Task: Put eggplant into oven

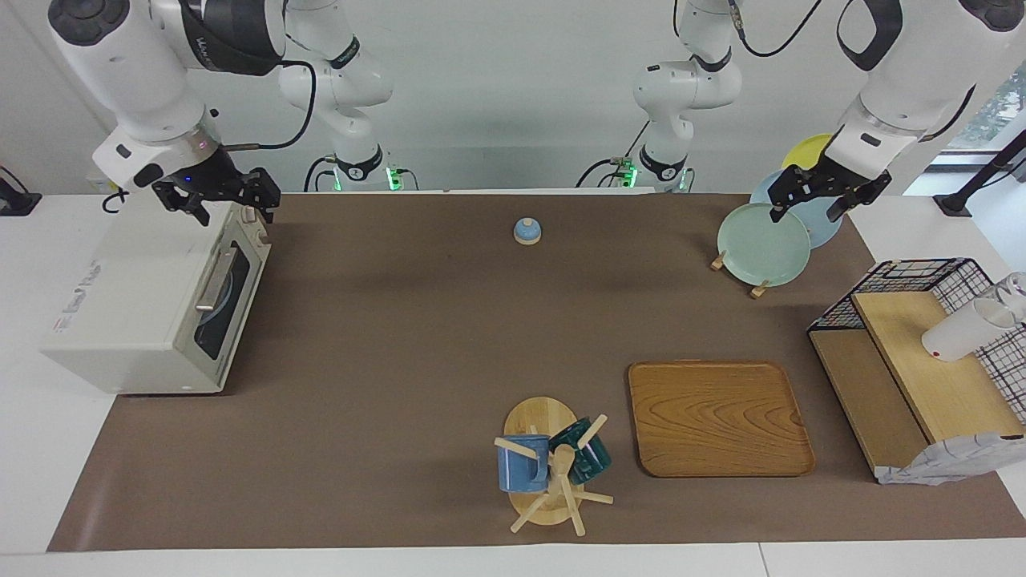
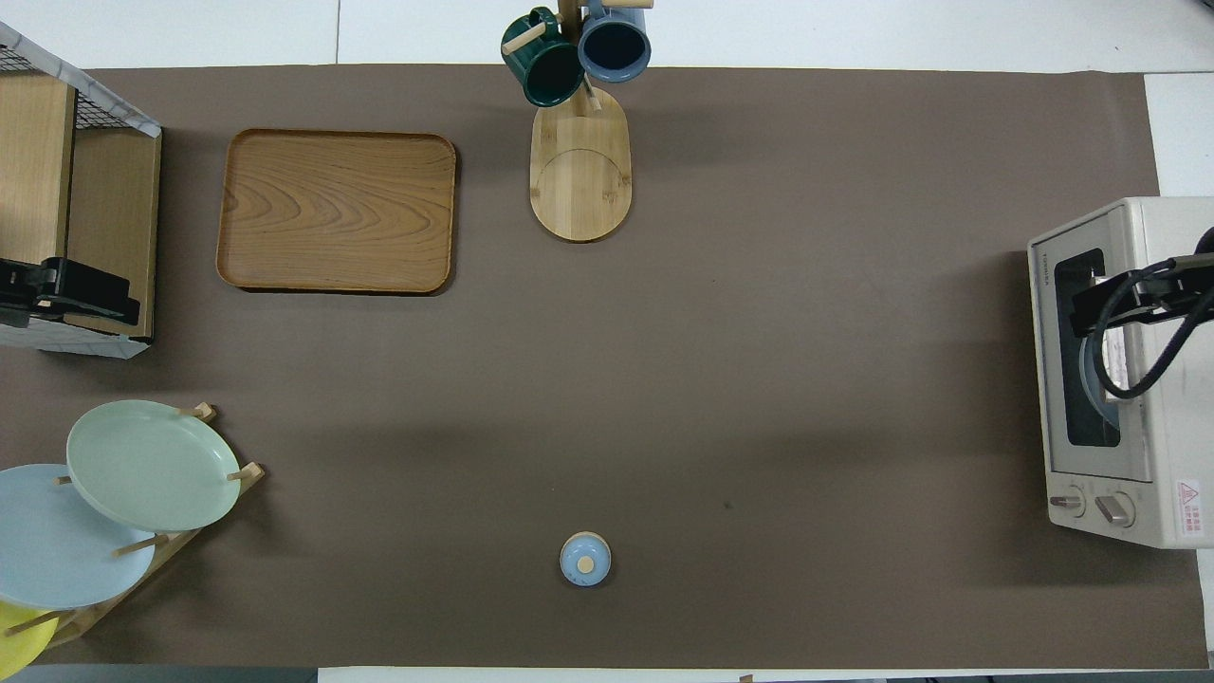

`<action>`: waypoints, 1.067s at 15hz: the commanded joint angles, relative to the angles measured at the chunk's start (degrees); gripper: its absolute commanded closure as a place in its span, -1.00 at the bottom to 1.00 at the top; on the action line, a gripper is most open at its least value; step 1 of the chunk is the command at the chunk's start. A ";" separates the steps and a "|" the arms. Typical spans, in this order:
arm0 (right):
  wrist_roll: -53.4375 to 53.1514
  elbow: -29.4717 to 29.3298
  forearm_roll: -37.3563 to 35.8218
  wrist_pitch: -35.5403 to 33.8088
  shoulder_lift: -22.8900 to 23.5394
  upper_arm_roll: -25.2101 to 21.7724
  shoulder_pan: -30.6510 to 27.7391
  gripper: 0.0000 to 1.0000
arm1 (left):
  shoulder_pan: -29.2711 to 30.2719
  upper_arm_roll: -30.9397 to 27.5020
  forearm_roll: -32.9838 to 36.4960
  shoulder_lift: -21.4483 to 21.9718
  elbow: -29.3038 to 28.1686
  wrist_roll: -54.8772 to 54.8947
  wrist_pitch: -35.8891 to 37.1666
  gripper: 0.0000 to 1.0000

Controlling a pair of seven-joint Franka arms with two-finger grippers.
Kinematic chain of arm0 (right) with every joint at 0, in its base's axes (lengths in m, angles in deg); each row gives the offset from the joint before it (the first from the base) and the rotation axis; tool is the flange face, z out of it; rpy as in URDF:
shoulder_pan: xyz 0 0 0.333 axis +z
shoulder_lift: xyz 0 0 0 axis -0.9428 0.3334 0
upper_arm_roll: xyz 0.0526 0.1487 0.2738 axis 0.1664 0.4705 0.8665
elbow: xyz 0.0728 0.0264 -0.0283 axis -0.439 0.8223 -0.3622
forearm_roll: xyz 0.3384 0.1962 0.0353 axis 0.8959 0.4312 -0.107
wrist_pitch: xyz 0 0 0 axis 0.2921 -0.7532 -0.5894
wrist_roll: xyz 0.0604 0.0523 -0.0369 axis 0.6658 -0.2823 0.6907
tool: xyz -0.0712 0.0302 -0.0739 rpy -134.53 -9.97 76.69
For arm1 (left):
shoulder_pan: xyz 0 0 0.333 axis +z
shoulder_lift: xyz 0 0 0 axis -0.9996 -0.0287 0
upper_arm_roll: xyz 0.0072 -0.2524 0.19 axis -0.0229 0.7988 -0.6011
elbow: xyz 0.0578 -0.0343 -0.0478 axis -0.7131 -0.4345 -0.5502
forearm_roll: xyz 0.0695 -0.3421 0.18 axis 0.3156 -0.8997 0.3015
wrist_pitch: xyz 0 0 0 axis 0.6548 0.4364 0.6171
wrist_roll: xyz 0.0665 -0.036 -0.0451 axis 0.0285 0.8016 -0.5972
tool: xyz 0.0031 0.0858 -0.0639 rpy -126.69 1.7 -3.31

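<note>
The off-white oven (image 1: 136, 320) stands at the right arm's end of the table with its door shut; it also shows in the overhead view (image 2: 1171, 446). A pale blue curved shape shows through its dark window (image 2: 1091, 417). The eggplant is not in view anywhere. My right gripper (image 1: 218, 202) hangs open and empty just above the oven's top, at the corner nearer the robots, and in the overhead view (image 2: 1091, 308) it covers the oven door. My left gripper (image 1: 813, 207) hangs open and empty by the shelf's end nearest the plate rack.
A rack holds a green plate (image 1: 761, 244), a light blue one and a yellow one. A wooden tray (image 1: 717, 417), a mug tree (image 1: 549, 465) with two mugs, a small blue lidded knob (image 1: 527, 231) and a wire-and-wood shelf (image 1: 922, 361) stand on the brown mat.
</note>
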 commanded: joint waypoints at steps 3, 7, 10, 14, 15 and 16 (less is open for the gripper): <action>-0.91 -1.49 2.99 -0.51 0.12 -0.04 -0.59 -1.00 | 0.80 0.47 -0.48 1.29 -1.20 -0.03 0.55 -1.00; -2.23 -1.58 3.71 0.65 -0.15 -0.13 -0.67 -1.00 | 0.80 0.47 -0.48 1.38 -1.20 -0.03 0.55 -1.00; -2.23 -1.67 3.80 -0.06 -0.58 -0.13 -0.67 -1.00 | 0.80 0.47 -0.48 1.38 -1.20 -0.03 0.55 -1.00; -2.14 -1.67 3.36 0.03 -0.85 -0.22 -0.67 -1.00 | 0.80 0.47 -0.48 1.29 -1.20 -0.03 0.55 -1.00; -2.06 -1.67 3.09 0.11 -0.85 -0.22 -0.76 -1.00 | 0.80 0.47 -0.48 1.29 -1.20 -0.03 0.55 -1.00; -2.05 -1.67 3.09 0.11 -0.85 -0.22 -0.68 -1.00 | 0.80 0.47 -0.48 1.38 -1.20 -0.03 0.55 -1.00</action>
